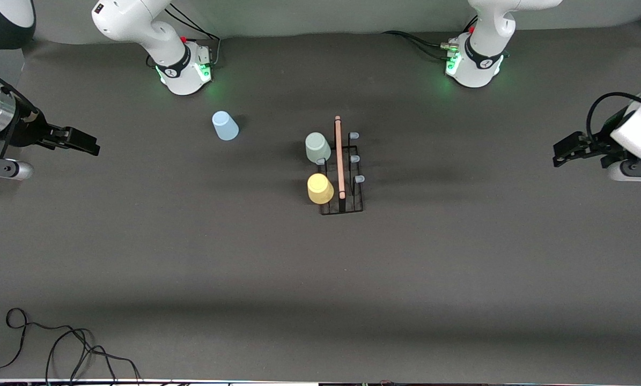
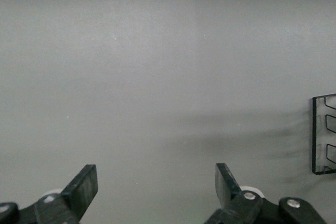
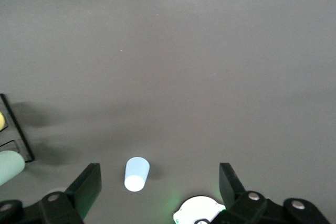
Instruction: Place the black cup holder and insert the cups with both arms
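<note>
In the middle of the dark grey tabletop, a little above the centre of the front view, stands the black cup holder: a thin wire rack with a rectangular base, a light wooden rod handle along its length and bluish-capped prongs showing on the side toward the left arm's end. Two cups sit upside down on prongs toward the right arm's end: the pale green cup at the rack's upper part in the frame, the yellow cup lower, nearer the front camera. The light blue cup stands inverted on the tabletop, well apart from the rack, in the upper-middle of the frame close to the right arm's base. The right claw hangs at the frame's edge over the right arm's end of the tabletop, fingers apart and holding nothing. The left claw hangs at the opposite frame edge, likewise spread and empty, with only a corner of the rack showing in its wrist view. Wide bare tabletop lies around the rack and across the lower half of the frame; a loose black cable curls in the lower corner.
</note>
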Motion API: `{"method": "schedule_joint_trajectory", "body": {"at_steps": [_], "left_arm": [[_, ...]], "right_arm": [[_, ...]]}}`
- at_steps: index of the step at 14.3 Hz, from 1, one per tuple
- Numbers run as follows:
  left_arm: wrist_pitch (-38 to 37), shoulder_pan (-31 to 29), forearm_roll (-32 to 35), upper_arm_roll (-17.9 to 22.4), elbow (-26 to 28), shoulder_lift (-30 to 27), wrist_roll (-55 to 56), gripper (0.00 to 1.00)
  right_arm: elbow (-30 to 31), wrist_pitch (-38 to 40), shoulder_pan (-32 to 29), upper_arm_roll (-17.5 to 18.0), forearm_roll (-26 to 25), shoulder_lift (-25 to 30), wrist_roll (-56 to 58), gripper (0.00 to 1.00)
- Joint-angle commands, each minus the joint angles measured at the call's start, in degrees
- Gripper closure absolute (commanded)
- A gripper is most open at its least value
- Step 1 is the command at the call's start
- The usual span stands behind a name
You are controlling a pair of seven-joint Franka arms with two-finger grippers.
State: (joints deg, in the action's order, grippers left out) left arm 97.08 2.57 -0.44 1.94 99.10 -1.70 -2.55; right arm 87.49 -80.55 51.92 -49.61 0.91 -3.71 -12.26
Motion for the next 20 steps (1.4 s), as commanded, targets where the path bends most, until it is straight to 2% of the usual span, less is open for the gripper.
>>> {"method": "schedule_joint_trajectory", "body": {"at_steps": [1, 9, 11, 12, 14, 18, 19, 20], "left_arm": [[-1.5, -0.5, -0.9, 0.2, -0.6, -0.9, -2.0, 0.00], [-1.3, 0.5, 1.3, -1.1, -0.7, -0.8, -1.9, 0.00], [-0.3, 0.4, 1.2, -1.8, -0.7, -0.5, -1.9, 0.00], [-0.4, 0.3, 1.0, -1.8, -1.1, -0.6, -2.0, 0.00], [-0.7, 0.4, 0.5, -1.8, -1.3, -0.5, -1.8, 0.00], [-0.3, 0.4, 0.4, -1.8, -1.5, 0.0, -1.8, 0.00], [-0.3, 0.4, 0.4, -1.8, -1.5, -0.1, -1.8, 0.00], [-0.3, 0.2, 0.2, -1.8, -1.7, -0.1, -1.9, 0.00]], "right_arm": [[0.0, -0.9, 1.0, 0.0, -1.6, -0.5, 0.7, 0.01], [0.1, -2.3, 1.3, 0.6, -1.1, -0.8, 0.3, 0.00], [0.2, -2.3, -0.4, 2.7, -1.1, -0.9, 0.3, 0.00], [0.1, -2.2, -4.5, 6.2, -1.0, -0.8, 0.4, 0.00], [0.1, -1.8, -16.5, 18.7, -1.1, -0.3, 0.5, 0.00], [0.0, -1.4, -37.5, 39.5, -1.2, 0.2, 0.4, 0.00], [0.0, -1.4, -41.3, 43.3, -1.2, 0.3, 0.4, 0.00], [0.0, -1.4, -43.7, 45.5, -1.2, 0.5, 0.5, 0.01]]}}
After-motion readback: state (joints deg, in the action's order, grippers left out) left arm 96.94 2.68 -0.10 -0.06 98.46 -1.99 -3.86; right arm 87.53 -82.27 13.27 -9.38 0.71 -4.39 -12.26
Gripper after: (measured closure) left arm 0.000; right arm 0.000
